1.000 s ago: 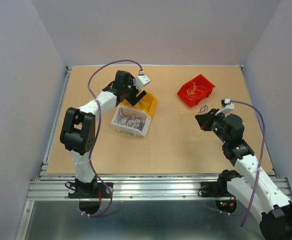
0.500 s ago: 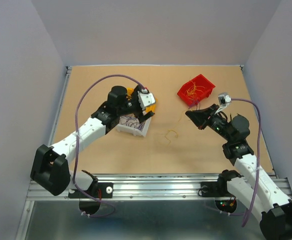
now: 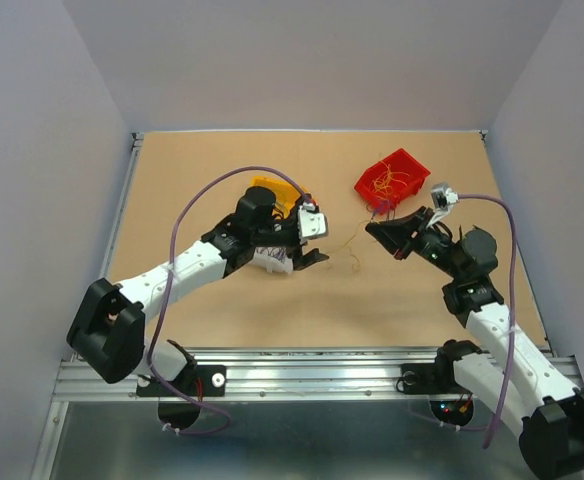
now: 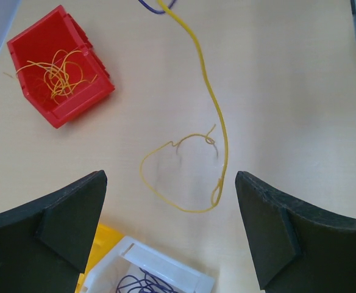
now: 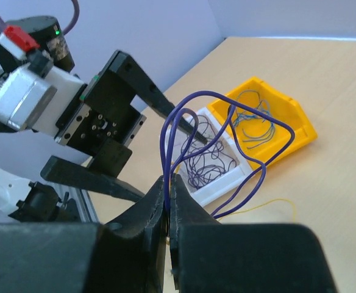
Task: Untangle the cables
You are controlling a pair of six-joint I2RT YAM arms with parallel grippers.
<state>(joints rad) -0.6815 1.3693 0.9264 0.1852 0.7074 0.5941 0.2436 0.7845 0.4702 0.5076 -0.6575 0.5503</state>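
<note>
My right gripper [image 3: 375, 229] is shut on a purple cable [image 5: 227, 131], which loops up out of the closed fingertips [image 5: 169, 183]. A thin orange-yellow cable [image 3: 348, 250] hangs from the same pinch and hangs curled above the table [image 4: 190, 177], its upper end meeting the purple cable at the frame's top [image 4: 156, 5]. My left gripper [image 3: 315, 247] is open and empty; in its own view [image 4: 170, 180] it hovers over the yellow loop, one finger [image 4: 62, 226] on each side. It also shows in the right wrist view [image 5: 120, 131].
A red bin [image 3: 393, 180] with yellow cables [image 4: 59, 70] stands at the back right. A white bin [image 5: 217, 162] with purple cables and a yellow bin [image 5: 269, 122] with blue cables sit under and behind my left arm.
My left arm has swung from the bins toward the table's middle, over the yellow cable. My right gripper has moved left and up with the purple and yellow cables.
</note>
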